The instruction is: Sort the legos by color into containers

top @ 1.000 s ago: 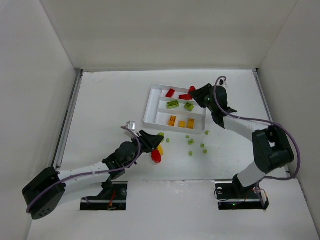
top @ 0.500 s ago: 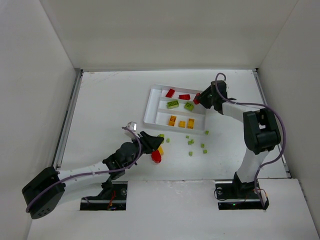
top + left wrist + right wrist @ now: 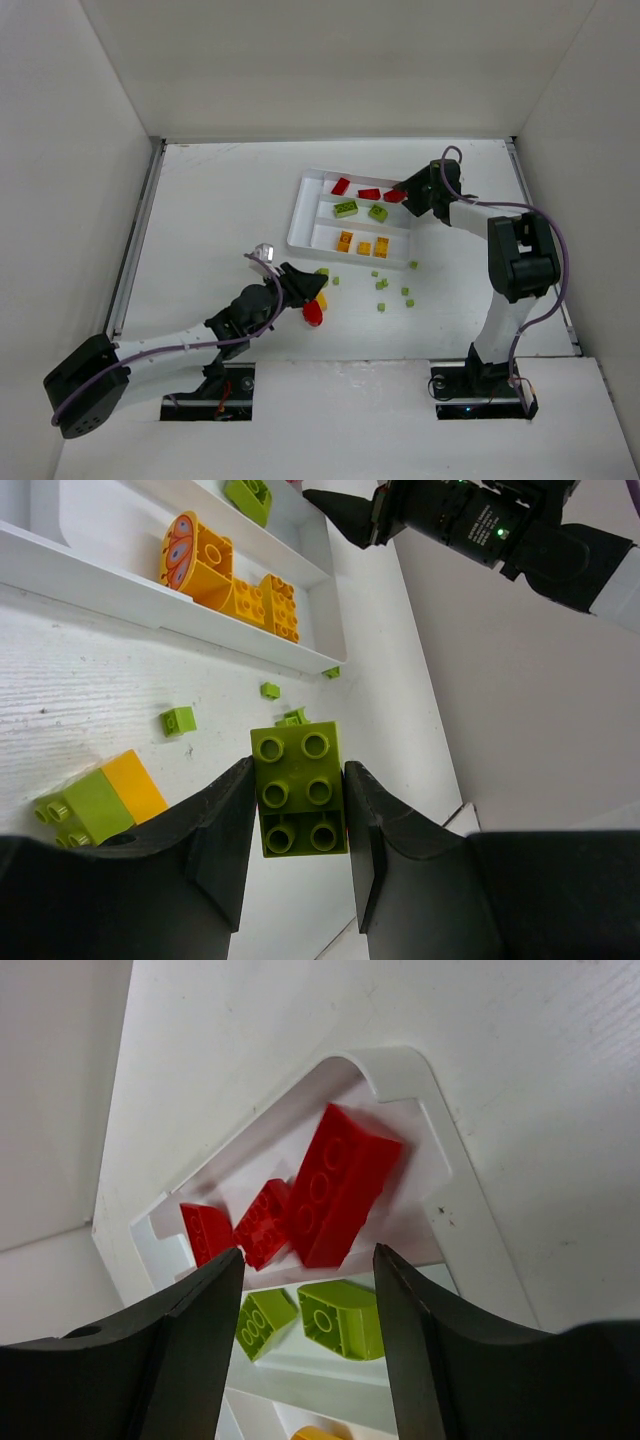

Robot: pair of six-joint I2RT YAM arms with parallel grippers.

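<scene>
Left tool (image 3: 297, 780) clamps one lime 2x3 brick (image 3: 300, 805). Right tool (image 3: 307, 1253) is wide open and empty over the white tray (image 3: 400, 1065), which holds three red bricks (image 3: 340, 1185), two lime bricks (image 3: 340, 1320) and three orange bricks (image 3: 364, 247).

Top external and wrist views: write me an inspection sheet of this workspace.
Surface: white table.
Job's things: tray holds red bricks in the far slot, green bricks in the middle, orange bricks in the near one; small green bits and a red piece lie loose.
Clutter: nothing seen.
Grippers: left fingers closed on a green brick; right fingers open over the red slot.
Cables: purple cable along each arm.
Surroundings: white walls.
</scene>
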